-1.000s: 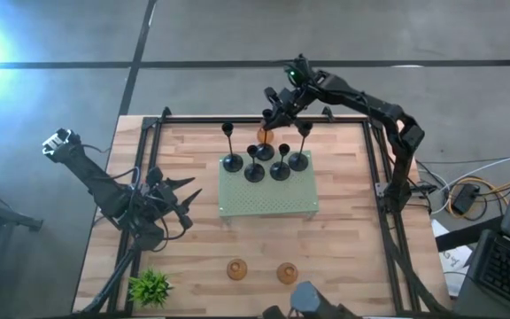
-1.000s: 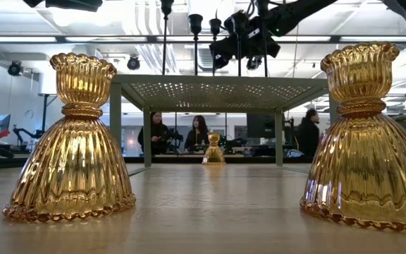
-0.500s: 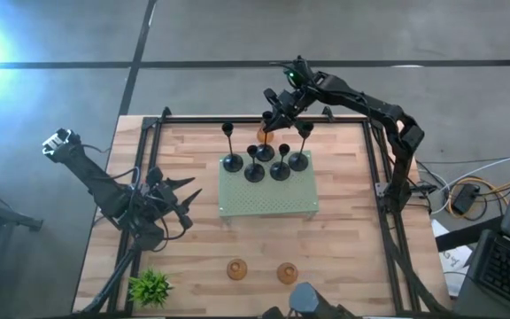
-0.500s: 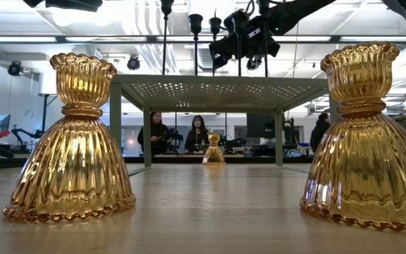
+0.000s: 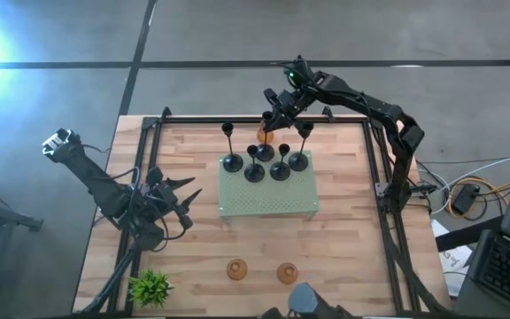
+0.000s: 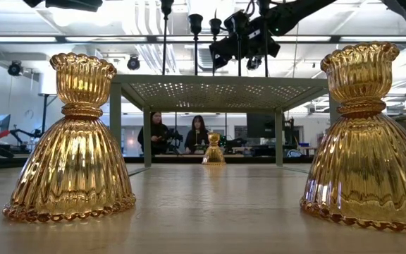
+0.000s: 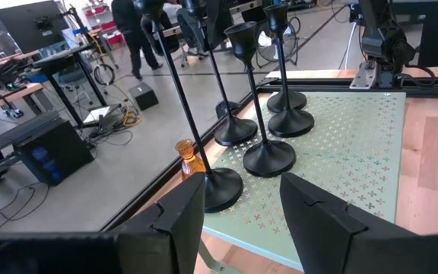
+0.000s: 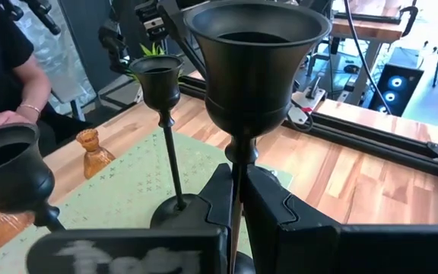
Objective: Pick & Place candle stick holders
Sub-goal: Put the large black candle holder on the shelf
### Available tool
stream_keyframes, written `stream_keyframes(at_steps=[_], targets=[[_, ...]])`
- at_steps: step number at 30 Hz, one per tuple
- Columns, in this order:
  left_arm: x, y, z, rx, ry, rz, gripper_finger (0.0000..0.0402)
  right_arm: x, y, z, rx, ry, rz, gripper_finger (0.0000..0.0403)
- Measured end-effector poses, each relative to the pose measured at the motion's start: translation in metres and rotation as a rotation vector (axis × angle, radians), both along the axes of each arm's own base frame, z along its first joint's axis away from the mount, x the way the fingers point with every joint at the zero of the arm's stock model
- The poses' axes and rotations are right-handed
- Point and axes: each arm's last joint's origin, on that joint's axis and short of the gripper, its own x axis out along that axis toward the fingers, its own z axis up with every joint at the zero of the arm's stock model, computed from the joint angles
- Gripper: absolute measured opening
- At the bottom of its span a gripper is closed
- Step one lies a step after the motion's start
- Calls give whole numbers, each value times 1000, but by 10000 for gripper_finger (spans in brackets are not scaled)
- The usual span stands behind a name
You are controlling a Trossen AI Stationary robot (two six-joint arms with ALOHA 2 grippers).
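Green plant, perforated green stand

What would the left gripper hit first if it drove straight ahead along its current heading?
Probably the nearest black candle holder at the edge of the green perforated stand; the open left gripper frames its base. Depth is uncertain, so hedge that.

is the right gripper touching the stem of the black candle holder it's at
Touching. The right wrist view shows the right gripper closed on the thin stem of the black candle holder, both fingers pressed against it with no gap showing.
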Motion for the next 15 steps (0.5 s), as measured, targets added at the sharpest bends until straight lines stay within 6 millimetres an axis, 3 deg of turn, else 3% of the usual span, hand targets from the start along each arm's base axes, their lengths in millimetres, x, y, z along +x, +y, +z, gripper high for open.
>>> stream_keyframes(at_steps=[15], targets=[[0,0,0,0,0,-1,177,-1,2,-2,29,29,3,11]])
